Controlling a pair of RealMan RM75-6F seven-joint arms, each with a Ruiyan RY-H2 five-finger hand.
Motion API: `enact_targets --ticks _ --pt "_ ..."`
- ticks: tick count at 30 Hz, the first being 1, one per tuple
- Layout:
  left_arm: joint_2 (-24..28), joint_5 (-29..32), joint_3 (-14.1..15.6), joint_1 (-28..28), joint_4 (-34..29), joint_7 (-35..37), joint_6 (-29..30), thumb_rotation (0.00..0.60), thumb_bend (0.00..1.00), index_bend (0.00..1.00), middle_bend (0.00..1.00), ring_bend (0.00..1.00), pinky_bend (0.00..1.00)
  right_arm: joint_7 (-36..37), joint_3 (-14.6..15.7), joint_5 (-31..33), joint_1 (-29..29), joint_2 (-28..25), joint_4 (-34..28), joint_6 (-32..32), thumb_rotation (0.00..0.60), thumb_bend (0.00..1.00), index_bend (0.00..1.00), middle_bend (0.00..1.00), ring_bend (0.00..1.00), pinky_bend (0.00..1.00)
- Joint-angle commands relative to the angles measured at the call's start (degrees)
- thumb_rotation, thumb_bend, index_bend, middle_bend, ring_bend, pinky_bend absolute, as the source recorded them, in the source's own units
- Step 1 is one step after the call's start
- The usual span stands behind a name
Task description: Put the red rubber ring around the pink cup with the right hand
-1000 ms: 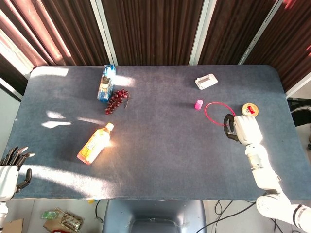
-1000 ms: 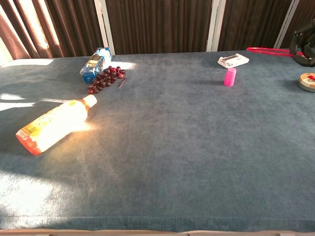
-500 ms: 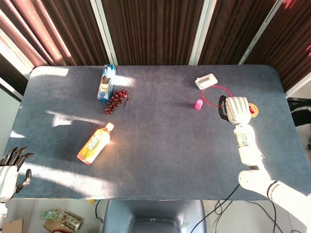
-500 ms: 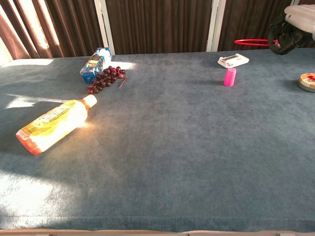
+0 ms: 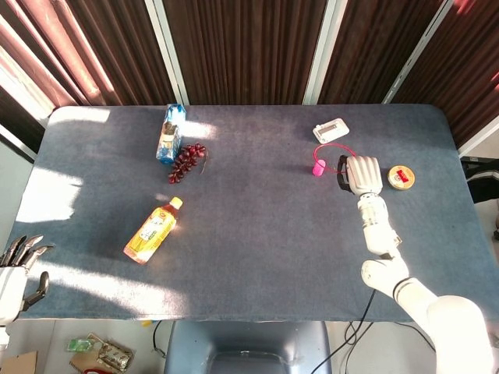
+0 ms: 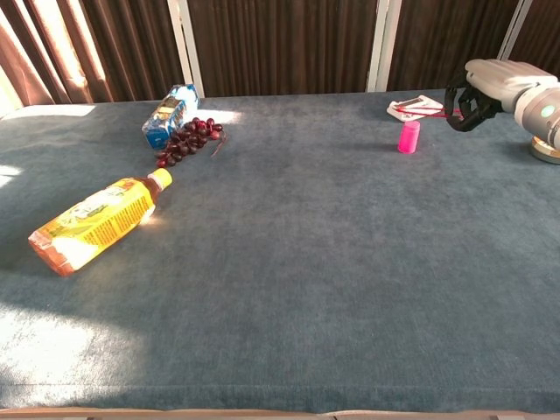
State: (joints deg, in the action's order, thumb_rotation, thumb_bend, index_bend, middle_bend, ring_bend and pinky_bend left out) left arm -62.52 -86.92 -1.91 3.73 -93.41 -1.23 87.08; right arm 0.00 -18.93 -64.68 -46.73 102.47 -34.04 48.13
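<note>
I see the big blue table (image 5: 257,234) under my two arms. My right hand (image 5: 359,174) is up above it, near the far right side, with its fingers curled around the red rubber ring (image 5: 327,151). The ring hangs in the air just above the pink cup (image 5: 318,167), and it is not around the cup yet. The cup stands up on the table. My left hand (image 5: 17,269) is off the near left corner, holding nothing, fingers spread. An orange drink bottle (image 5: 152,231) lies on its side. A blue pack (image 5: 170,132) touches some dark grapes (image 5: 186,161). A white box (image 5: 331,130) sits behind the cup. A small round tin (image 5: 401,176) is just right of my hand.
</note>
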Motion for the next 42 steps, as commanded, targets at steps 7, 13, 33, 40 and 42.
enact_targets --ticks 7,13,33,40,42 --pt "0.1 -0.4 0.2 0.0 0.0 0.4 0.1 0.6 0.52 0.28 0.14 0.08 0.29 7.5 2.0 -3.9 -2.0 5.6 8.7 -0.8 0.6 0.64 0.87 0.85 0.88 1.0" --pt "0.2 -0.3 0.2 0.0 0.0 0.5 -0.1 0.6 0.52 0.28 0.14 0.08 0.29 9.5 2.7 -5.0 -2.4 7.3 11.9 -2.2 0.6 0.64 0.86 0.85 0.88 1.0" --pt "0.3 -0.4 0.2 0.0 0.0 0.7 -0.2 0.6 0.52 0.28 0.14 0.08 0.29 7.5 3.2 -5.8 -1.1 5.2 9.1 -3.8 0.6 0.34 0.53 0.85 0.88 1.0" --pt "0.3 -0.7 0.2 0.0 0.1 0.5 -0.1 0.6 0.52 0.28 0.14 0.09 0.29 5.6 2.7 -6.9 2.2 -1.8 -3.9 4.3 0.6 0.32 0.49 0.85 0.87 1.0" --pt "0.2 -0.6 0.1 0.0 0.1 0.4 0.2 0.6 0.52 0.28 0.14 0.09 0.29 2.4 2.5 -7.7 4.7 -5.9 -11.9 10.3 0.6 0.32 0.49 0.85 0.85 1.0"
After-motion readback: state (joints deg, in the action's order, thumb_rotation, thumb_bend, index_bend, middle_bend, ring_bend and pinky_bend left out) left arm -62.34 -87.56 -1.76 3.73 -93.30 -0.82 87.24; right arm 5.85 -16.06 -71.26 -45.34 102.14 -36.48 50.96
